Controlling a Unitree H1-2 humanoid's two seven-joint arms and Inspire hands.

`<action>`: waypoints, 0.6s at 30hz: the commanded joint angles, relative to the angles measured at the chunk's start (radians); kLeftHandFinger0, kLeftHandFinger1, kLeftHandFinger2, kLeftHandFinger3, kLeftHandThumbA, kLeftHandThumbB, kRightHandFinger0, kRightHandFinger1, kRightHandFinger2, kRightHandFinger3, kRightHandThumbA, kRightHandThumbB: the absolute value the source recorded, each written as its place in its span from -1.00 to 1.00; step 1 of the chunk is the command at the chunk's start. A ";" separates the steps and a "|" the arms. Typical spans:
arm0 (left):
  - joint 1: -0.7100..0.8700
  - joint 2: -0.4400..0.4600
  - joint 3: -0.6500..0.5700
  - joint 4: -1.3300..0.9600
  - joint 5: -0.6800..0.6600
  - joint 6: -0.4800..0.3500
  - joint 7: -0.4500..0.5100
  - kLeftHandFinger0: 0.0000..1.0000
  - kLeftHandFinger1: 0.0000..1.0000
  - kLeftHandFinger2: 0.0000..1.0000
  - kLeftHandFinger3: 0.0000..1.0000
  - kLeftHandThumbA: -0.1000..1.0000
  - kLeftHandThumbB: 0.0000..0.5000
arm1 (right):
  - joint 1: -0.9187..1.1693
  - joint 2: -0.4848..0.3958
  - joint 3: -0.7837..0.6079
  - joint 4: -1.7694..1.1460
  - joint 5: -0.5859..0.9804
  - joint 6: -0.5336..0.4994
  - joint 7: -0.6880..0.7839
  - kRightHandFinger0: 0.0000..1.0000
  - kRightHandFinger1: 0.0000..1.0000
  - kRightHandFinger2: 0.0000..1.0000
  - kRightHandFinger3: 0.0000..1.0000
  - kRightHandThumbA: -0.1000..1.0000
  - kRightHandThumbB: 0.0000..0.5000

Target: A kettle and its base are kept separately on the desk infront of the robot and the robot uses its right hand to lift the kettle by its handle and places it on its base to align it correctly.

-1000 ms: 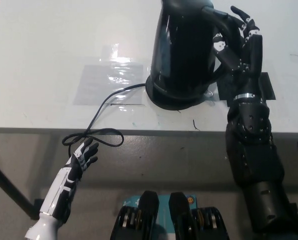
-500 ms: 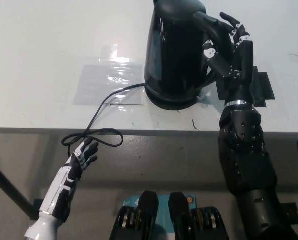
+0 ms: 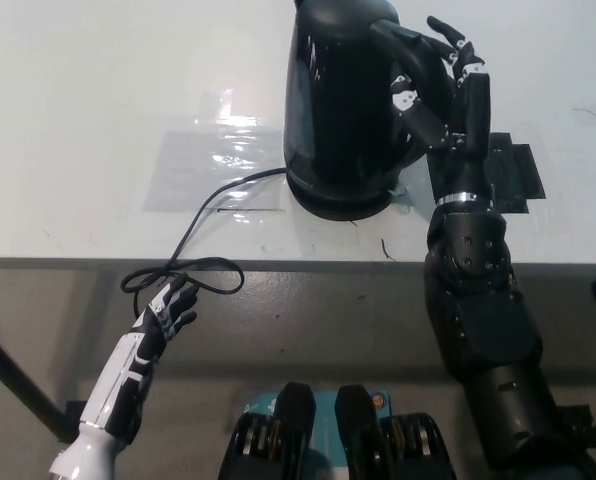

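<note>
Kettle (image 3: 343,100): black, seated on base (image 3: 338,203), bench (image 3: 98,110) at 12 o'clock. Right hand (image 3: 440,90) grips its handle. Advice: check flush seating before letting go. Left hand (image 3: 168,318): idle, fingers apart, 7 o'clock.

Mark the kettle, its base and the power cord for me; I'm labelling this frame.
kettle (image 3: 333,100), head view, on its black body.
base (image 3: 328,205), head view, on its front rim under the kettle.
power cord (image 3: 203,215), head view, on the cable crossing the desk.

right hand (image 3: 446,85): raised, fingers curled | left hand (image 3: 168,317): low, fingers apart
</note>
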 commanded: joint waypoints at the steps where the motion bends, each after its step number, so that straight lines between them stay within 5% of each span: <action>1: -0.019 0.024 0.012 -0.012 -0.012 -0.019 -0.015 1.00 1.00 1.00 1.00 1.00 -0.69 | -0.061 0.011 0.023 0.023 -0.040 -0.052 -0.023 -1.00 -0.39 0.43 0.56 -1.00 -0.41; 18: -0.027 0.018 0.014 -0.013 -0.007 -0.013 -0.017 1.00 1.00 1.00 1.00 1.00 -0.66 | -0.085 0.002 0.054 0.089 -0.083 -0.072 -0.042 -1.00 -0.41 0.38 0.56 -1.00 -0.38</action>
